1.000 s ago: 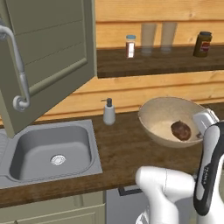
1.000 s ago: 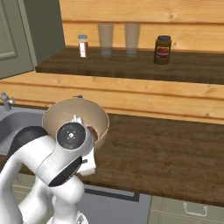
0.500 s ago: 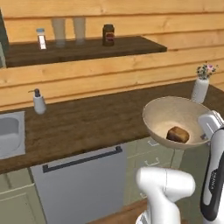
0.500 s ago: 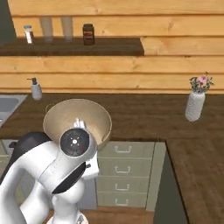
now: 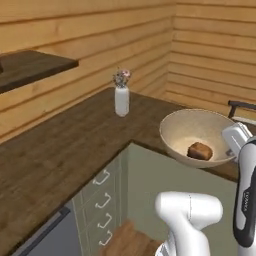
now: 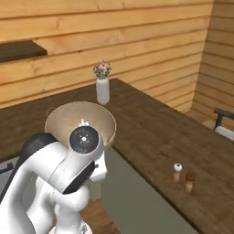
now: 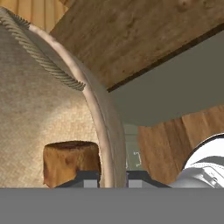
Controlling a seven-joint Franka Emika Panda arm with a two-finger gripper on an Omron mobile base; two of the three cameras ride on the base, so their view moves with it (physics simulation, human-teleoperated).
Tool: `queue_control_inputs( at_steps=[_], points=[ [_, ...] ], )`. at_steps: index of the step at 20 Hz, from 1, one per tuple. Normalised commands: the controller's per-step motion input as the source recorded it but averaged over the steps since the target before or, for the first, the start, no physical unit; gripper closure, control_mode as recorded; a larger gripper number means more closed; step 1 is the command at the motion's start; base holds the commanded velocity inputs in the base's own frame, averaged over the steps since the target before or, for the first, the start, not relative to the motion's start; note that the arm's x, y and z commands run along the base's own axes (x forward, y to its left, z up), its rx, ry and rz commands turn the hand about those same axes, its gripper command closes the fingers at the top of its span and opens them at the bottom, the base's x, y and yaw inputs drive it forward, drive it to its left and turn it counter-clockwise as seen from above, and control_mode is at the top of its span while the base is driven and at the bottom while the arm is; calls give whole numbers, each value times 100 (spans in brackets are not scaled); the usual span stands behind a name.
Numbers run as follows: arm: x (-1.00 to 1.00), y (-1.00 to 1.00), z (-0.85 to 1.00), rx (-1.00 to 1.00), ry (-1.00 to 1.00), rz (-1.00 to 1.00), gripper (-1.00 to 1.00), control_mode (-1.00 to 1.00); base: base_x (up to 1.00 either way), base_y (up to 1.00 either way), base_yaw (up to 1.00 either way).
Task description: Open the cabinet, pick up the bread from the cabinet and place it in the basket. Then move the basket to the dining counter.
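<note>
The basket (image 5: 192,131) hung in the air, carried, with the bread (image 5: 200,151) lying in its bottom. The gripper (image 7: 112,177) was pinched on the basket rim, one fingertip inside next to the bread, one outside. The dining counter (image 6: 155,132) lay just beyond and below the basket, on the far side from the arm, its dark plank edge running under the rim in the hand view. A flower vase (image 5: 121,93) stood well apart at the corner. Judged next: carry forward over the table, then lower.
</note>
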Motion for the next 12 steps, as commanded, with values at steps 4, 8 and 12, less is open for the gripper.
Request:
queue_control_inputs(
  at_steps=[4,8,12],
  points=[
    [0,0,0,0,0,0,100,100,0,0,-100],
    [0,0,0,0,0,0,100,100,0,-24,-93],
    [0,0,0,0,0,0,100,100,0,-66,-81]
  ],
)
